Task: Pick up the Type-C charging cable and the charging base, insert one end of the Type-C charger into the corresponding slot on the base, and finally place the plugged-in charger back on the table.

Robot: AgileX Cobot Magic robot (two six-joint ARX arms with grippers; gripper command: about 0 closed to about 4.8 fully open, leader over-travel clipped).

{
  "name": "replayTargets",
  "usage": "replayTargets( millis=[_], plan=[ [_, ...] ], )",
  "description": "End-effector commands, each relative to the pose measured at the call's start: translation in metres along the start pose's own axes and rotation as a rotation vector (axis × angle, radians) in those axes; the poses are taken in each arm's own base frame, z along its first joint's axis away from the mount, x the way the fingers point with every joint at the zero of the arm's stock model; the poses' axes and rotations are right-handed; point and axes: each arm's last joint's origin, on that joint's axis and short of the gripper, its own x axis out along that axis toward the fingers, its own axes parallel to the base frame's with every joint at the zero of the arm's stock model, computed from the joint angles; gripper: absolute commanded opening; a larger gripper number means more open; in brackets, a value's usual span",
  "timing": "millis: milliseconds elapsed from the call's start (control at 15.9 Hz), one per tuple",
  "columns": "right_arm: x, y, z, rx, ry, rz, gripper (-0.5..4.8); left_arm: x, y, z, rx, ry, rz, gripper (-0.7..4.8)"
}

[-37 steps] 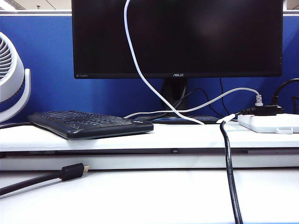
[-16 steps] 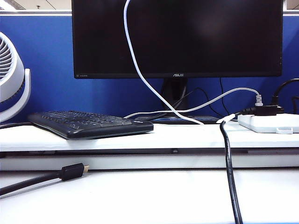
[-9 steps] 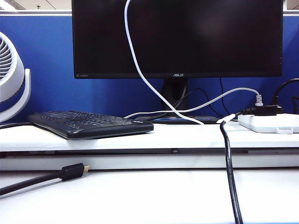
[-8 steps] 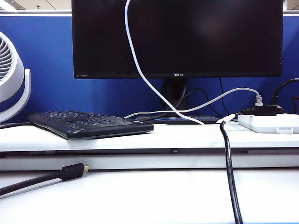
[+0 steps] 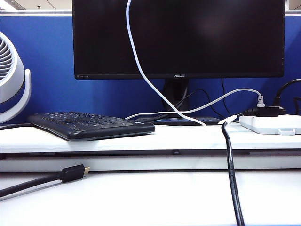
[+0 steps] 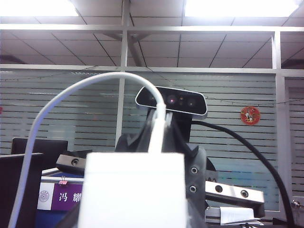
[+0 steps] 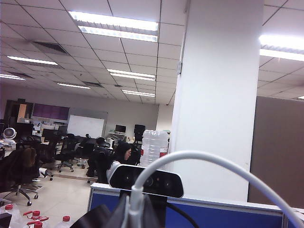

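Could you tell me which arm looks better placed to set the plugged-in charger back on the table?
Left, probably. The left gripper holds the charging base, with the Type-C charging cable apparently plugged into it; the right gripper pinches only the cable's plug. Neither shows in the exterior view.

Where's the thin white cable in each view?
Exterior: cable hangs across the monitor to the shelf; no pincers.
Left wrist: cable arcs from the base in left pincer.
Right wrist: cable arcs from right pincer.
Shared: black camera, both wrist views.
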Motion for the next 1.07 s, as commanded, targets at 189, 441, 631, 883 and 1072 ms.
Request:
replayTargets(
  millis=[189,441,631,883,1072],
  plan=[
    [0.004,-0.003,-0.020,0.074,0.117,0.073,-0.01,0.002,-0.010,0.017,0.070,-0.135,0.017,0.20],
    [0.004,-0.004,-0.025,0.084,0.146,0.077,-0.01,0.002,-0.010,0.017,0.072,-0.139,0.018,0.20],
    [0.004,-0.004,-0.027,0.101,0.163,0.086,-0.01,0.002,-0.011,0.018,0.076,-0.149,0.020,0.20],
    [0.003,-0.004,-0.031,0.099,0.206,0.119,-0.01,0.002,-0.011,0.018,0.082,-0.154,0.017,0.20],
    [0.002,-0.006,-0.037,0.168,0.239,0.095,-0.01,0.002,-0.012,0.019,0.088,-0.159,0.013,0.20]
  ],
)
